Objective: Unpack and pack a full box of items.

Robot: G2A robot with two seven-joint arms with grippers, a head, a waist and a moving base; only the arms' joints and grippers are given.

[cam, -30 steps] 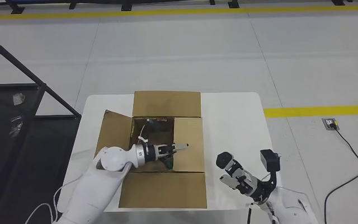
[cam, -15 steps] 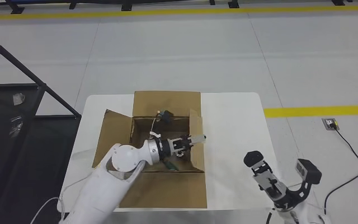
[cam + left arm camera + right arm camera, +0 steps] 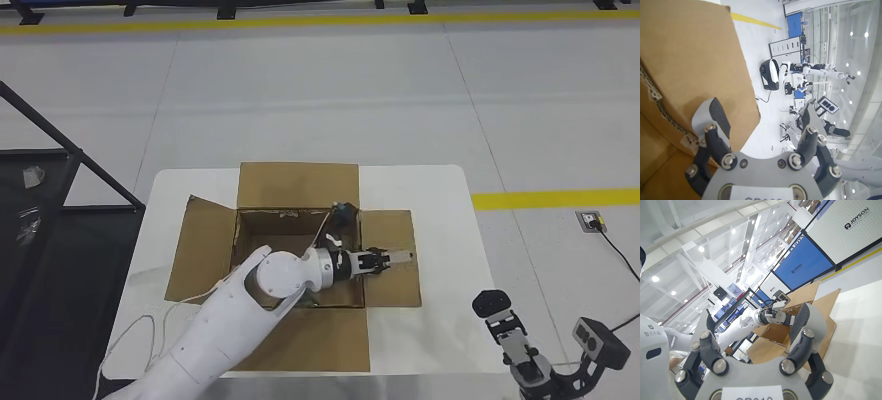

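Since the earlier frame, left gripper [image 3: 396,258] has pressed the right flap [image 3: 395,288] of the box [image 3: 298,186] flat. Note both grippers' jaws spread, empty. Box sits centred on the table [image 3: 440,190], its opening behind the left fingertips; right gripper [image 3: 756,315] well apart.

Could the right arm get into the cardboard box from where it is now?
Probably not directly. The right gripper hangs open by the near right corner of the table, apart from the box, and the left gripper and its arm lie across the opening.
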